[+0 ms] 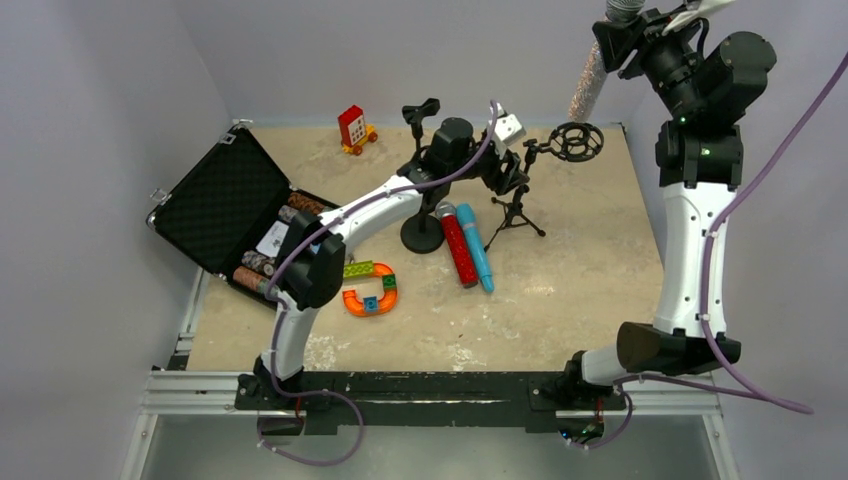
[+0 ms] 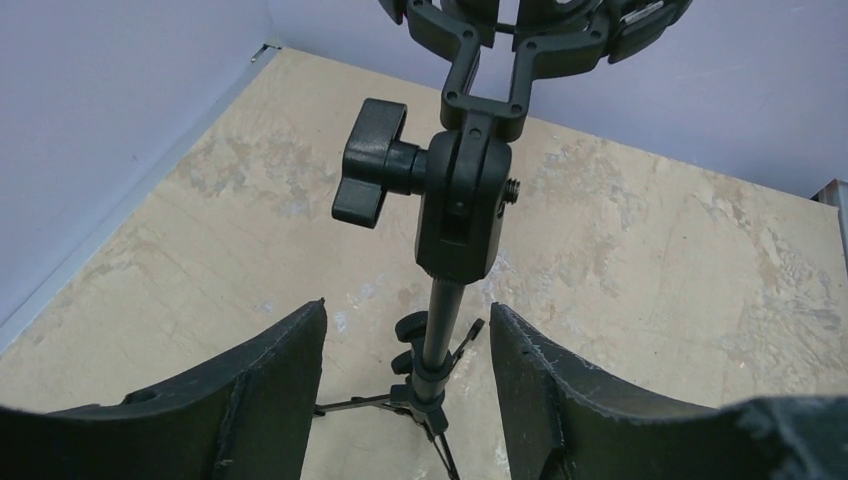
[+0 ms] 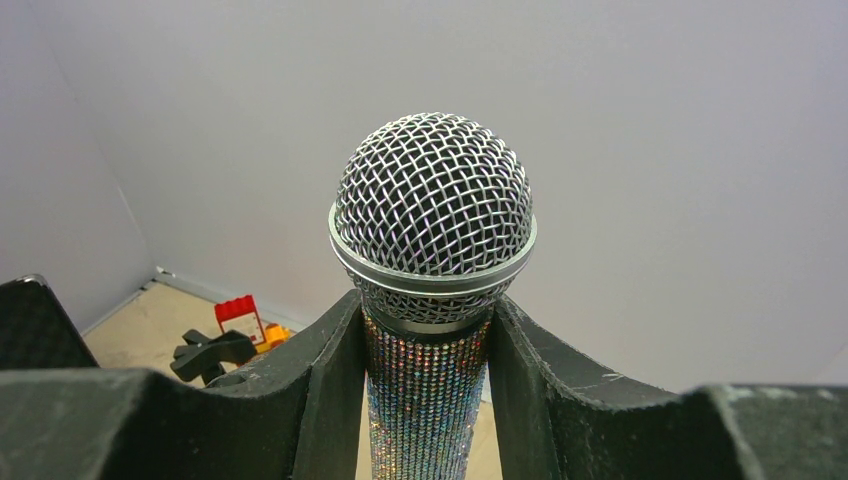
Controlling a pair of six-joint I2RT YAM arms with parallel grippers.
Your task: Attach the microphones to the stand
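My right gripper (image 1: 628,28) is raised high at the back right, shut on the silver glitter microphone (image 1: 588,82), which hangs tail down. In the right wrist view the gripper (image 3: 425,312) clamps the microphone (image 3: 432,200) just under its mesh head. The red glitter microphone (image 1: 458,246) and the light-blue microphone (image 1: 477,248) lie side by side on the table. My left gripper (image 1: 510,172) is open at the tripod stand (image 1: 516,214) with its ring mount (image 1: 576,141). In the left wrist view the gripper (image 2: 406,312) has the stand's pole (image 2: 436,325) between its fingers, not touching.
A round-base stand (image 1: 423,236) with a clip (image 1: 420,110) stands left of the microphones. An open black case (image 1: 225,205) lies at the left. A red toy block (image 1: 352,128) sits at the back, and an orange and green toy (image 1: 370,290) lies near the left arm.
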